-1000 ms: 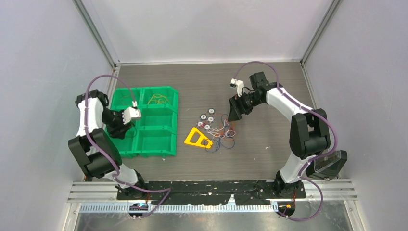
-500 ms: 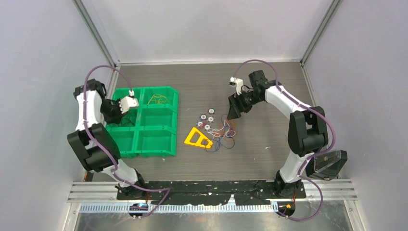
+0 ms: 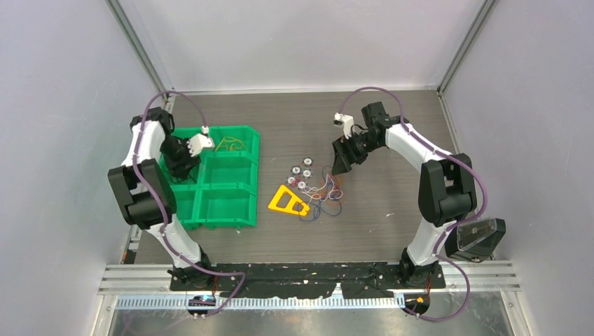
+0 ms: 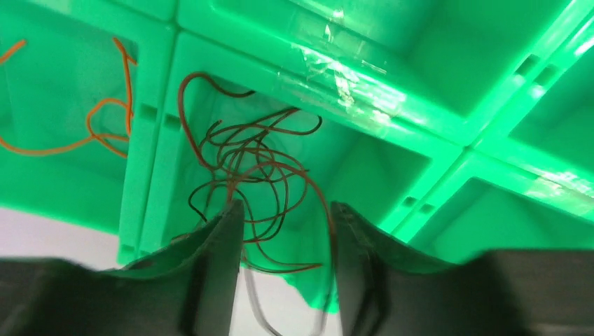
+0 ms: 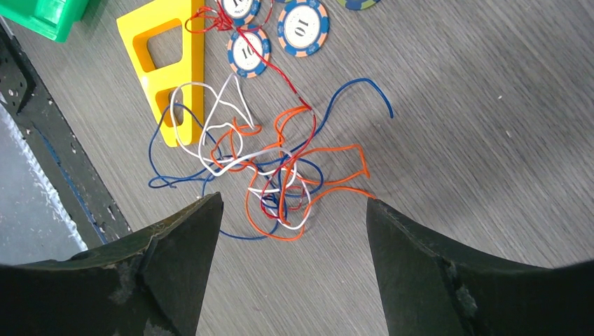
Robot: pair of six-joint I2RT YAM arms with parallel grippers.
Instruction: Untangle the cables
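Loose tangle of thin orange, blue, white and red cables (image 5: 274,178) lies on the grey wood-grain table (image 3: 413,189), mid-scene, just right of a flat yellow plastic triangle (image 5: 164,63). A white loop and a blue loop overlap the triangle's near end. One red strand runs far-left to the round blue and orange poker chips (image 5: 301,28).

Right gripper (image 5: 293,203) hovers over the tangle with its jaws wide apart, nothing between them, not touching the wires.

Green plastic six-cell tray (image 3: 225,206) sits on the left. Left gripper (image 4: 286,227) is over its left column, pointing down into a cell that holds a bunch of thin dark brown cables (image 4: 252,168). Its jaws are narrowly parted. Strands show in the gap, a pale one hangs by the left finger, and none looks pinched. Thin orange cables (image 4: 91,126) lie in the neighbouring cell.
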